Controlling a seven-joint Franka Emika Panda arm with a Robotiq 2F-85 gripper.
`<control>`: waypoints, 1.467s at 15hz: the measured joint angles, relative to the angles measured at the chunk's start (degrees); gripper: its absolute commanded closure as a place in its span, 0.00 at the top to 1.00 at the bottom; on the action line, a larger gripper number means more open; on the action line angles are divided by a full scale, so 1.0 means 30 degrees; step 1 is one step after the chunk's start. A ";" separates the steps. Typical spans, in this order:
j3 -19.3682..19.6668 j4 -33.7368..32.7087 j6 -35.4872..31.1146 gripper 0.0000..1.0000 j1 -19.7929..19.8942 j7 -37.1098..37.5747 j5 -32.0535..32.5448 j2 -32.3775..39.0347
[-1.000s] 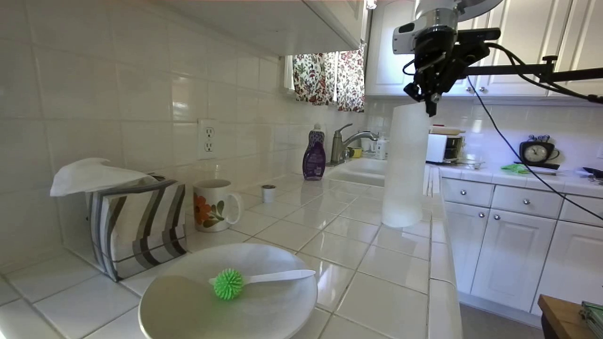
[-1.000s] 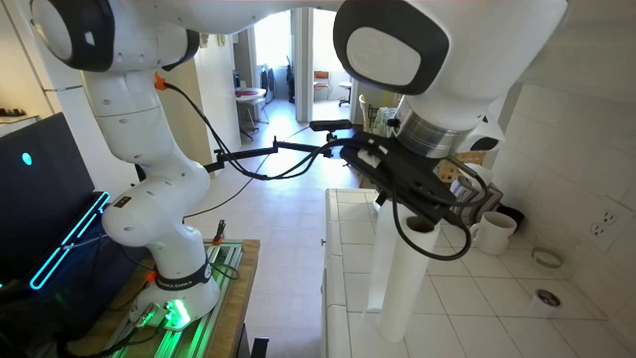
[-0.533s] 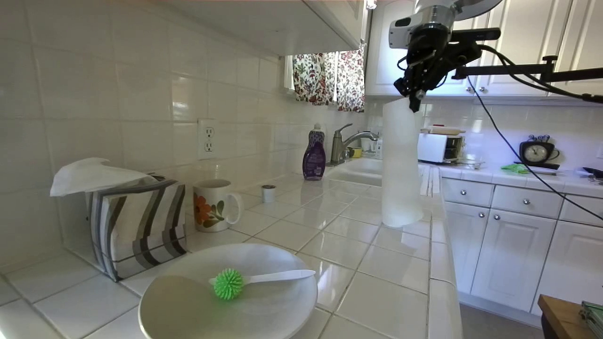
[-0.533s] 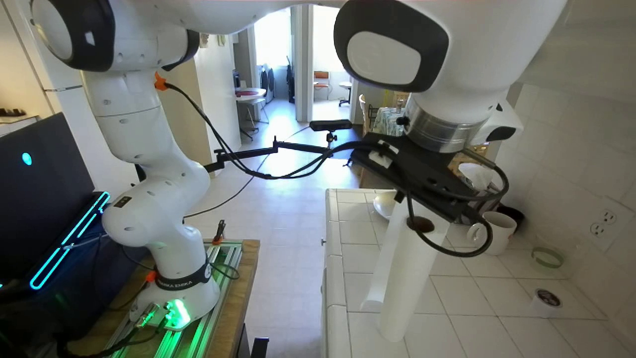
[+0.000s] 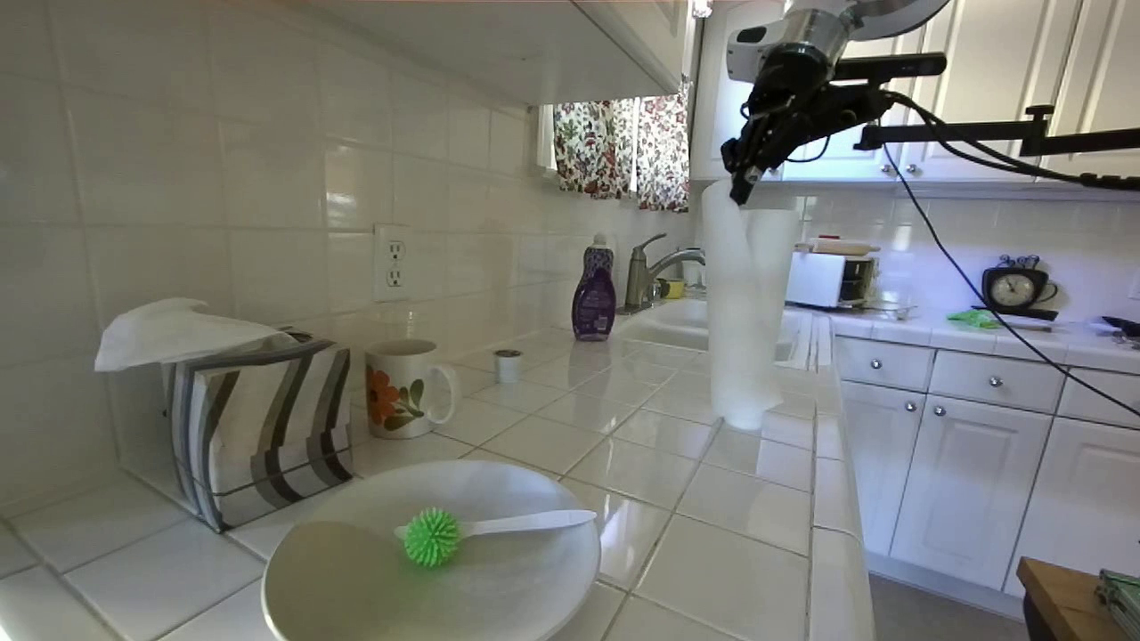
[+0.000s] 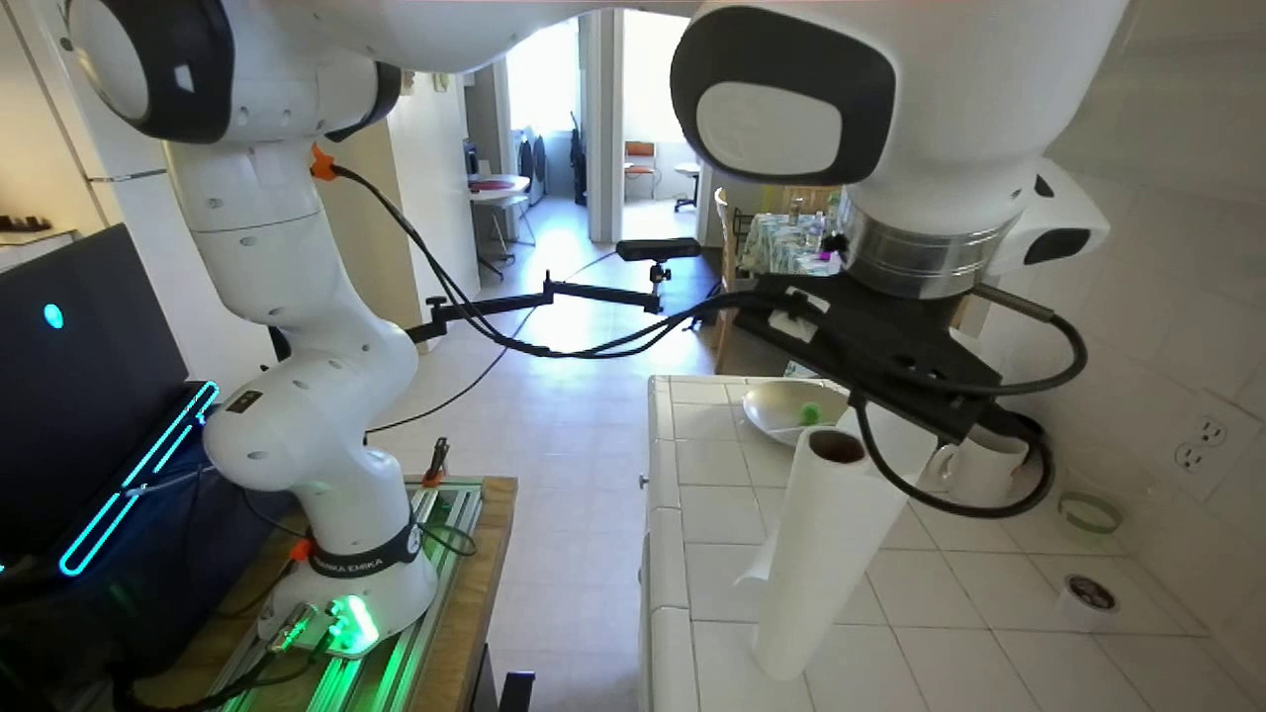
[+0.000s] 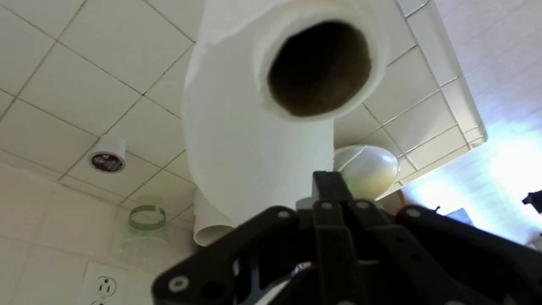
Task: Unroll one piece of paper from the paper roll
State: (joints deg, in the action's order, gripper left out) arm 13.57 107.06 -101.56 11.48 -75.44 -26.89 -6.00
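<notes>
Black, one gripper (image 7: 332, 186) pinches one sheet (image 7: 258, 165) of one roll (image 6: 813, 554).

"What's shifted?"
"The gripper (image 7: 334, 187), away from the front edge of the counter (image 6: 940, 603)."
"And the sheet (image 5: 726, 254)?"
"Its top swung along, from the roll's (image 6: 826, 554) front-edge side to its back-edge side."

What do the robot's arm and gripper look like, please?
The arm is white and rounded, with dark joint trim, a silver wrist ring and a lettered black base band. The gripper is black and angular; black cables hang alongside.
</notes>
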 measured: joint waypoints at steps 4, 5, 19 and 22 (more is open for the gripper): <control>0.0130 0.0058 -0.1757 0.00 0.0020 0.0119 -0.0006 0.0192; 0.0212 0.0121 -0.2111 0.00 0.0043 0.0188 -0.0006 0.0218; 0.1069 0.0956 -0.4891 0.00 0.0643 0.1481 0.0681 -0.0196; 0.1140 0.1110 -0.5022 0.00 0.0755 0.2224 0.1779 -0.0445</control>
State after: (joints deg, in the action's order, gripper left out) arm 16.99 110.39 -116.63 13.74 -68.77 -21.55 -7.33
